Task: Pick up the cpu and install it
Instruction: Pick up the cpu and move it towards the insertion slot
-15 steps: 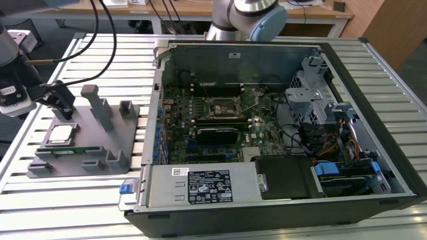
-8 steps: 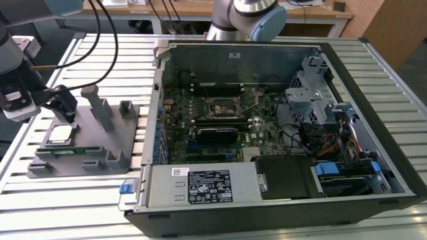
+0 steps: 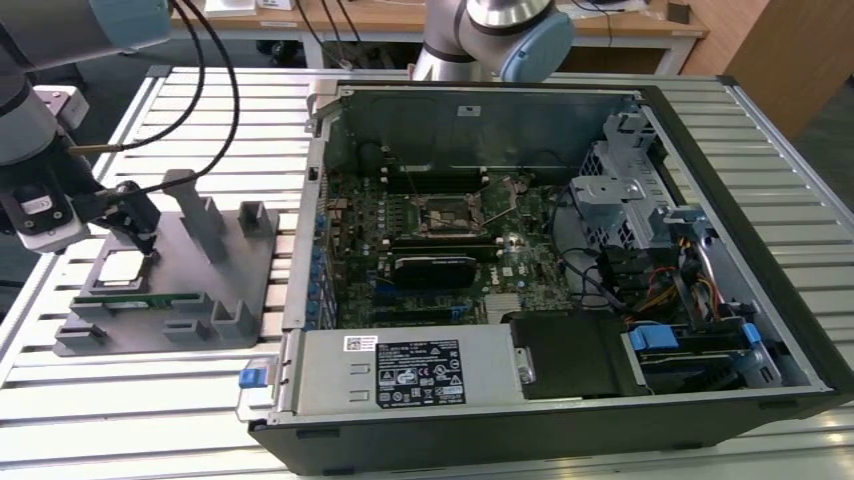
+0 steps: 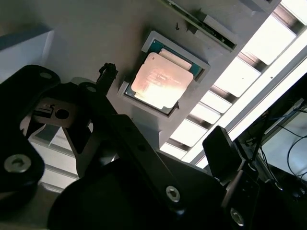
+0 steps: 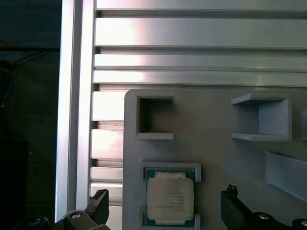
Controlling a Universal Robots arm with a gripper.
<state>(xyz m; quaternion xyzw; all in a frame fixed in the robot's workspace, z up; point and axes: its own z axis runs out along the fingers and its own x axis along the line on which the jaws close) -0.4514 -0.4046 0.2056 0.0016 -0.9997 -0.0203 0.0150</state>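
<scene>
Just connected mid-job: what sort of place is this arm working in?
Probably a robotics lab bench set up for PC assembly: an open computer case lies on a slatted aluminium table, a grey fixture beside it holds the cpu, and a desk with cables stands behind.

An open desktop computer case [image 3: 481, 115] lies on its side on a slatted aluminium table [image 3: 134, 400], its green motherboard [image 3: 527, 265] facing up. A black rectangular block [image 3: 434, 268] sits on the board. A silver power supply [image 3: 400, 370] with a printed label fills the case's near edge, with a blue latch [image 3: 254, 378] at its corner. A metal drive cage [image 3: 627, 190] and orange and yellow cables [image 3: 654, 290] occupy the exterior view's right. On the exterior view's left, just beside the case, stands a grey fixture [image 3: 200, 300] carrying a long green memory stick [image 3: 140, 298]. A wooden desk [image 3: 400, 15] stands behind.
</scene>
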